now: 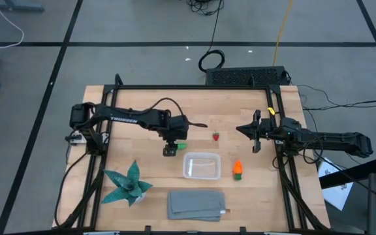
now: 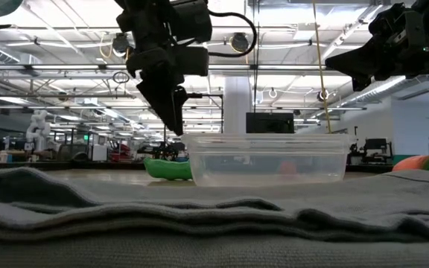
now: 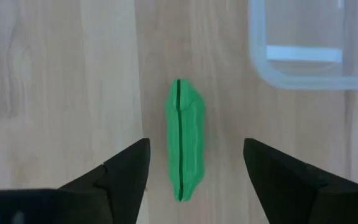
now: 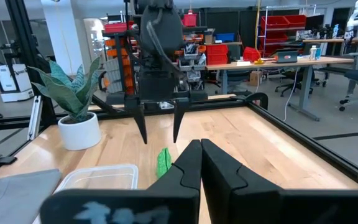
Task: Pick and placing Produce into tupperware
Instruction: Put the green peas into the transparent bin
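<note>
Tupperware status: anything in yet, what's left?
Nothing done: the tupperware is empty. In hand: the left gripper hovers over the green pod, jaws open either side, not touching. Left: the pod, the strawberry and the carrot, all on the table. The right gripper waits shut at the right edge.

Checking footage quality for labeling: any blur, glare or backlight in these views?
Low view: cloth in the foreground is blurred, and the left gripper is dark against bright ceiling lights. Left wrist view: green pod sharp, evenly lit. Right wrist view: right gripper fingers close up and soft.
</note>
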Controlling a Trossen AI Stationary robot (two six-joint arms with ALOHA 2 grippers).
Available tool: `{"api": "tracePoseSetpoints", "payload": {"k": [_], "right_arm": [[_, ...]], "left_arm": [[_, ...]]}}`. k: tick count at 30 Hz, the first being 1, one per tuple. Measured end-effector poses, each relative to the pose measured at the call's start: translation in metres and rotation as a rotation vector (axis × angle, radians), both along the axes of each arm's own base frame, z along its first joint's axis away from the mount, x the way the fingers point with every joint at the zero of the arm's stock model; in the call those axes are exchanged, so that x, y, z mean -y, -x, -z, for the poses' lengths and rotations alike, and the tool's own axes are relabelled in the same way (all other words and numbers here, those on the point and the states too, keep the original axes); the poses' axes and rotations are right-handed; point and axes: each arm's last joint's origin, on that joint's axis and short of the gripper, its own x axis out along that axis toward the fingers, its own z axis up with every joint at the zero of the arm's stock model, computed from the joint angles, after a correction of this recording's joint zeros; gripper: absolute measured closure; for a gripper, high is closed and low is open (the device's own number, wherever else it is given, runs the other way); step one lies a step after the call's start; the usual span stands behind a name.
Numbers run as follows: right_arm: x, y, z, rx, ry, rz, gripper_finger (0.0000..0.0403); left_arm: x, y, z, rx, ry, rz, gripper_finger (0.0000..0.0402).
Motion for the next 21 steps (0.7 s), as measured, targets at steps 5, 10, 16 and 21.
{"api": "tracePoseSetpoints", "payload": {"k": [5,10,16,21], "right_arm": [[0.000,0.000,0.000,-0.005,-0.001,0.000,0.0403],[0.000,0.000,0.000,-0.005,-0.001,0.000,0.0403],[0.000,0.000,0.001,-0.007,-0.001,-0.001,0.0403],[0.000,0.000,0.001,-0.008,-0.002,-0.001,0.0403]], "left_arm": [[0.000,0.006,0.011,-0.035,0.010,-0.014,0.0139],[0.000,0.007,0.019,-0.012,0.007,-0.012,0.0133],[0.001,0.007,0.026,0.015,0.014,0.016,0.0122],[0.001,0.007,0.032,0.046,0.020,0.025,0.0121]]}}
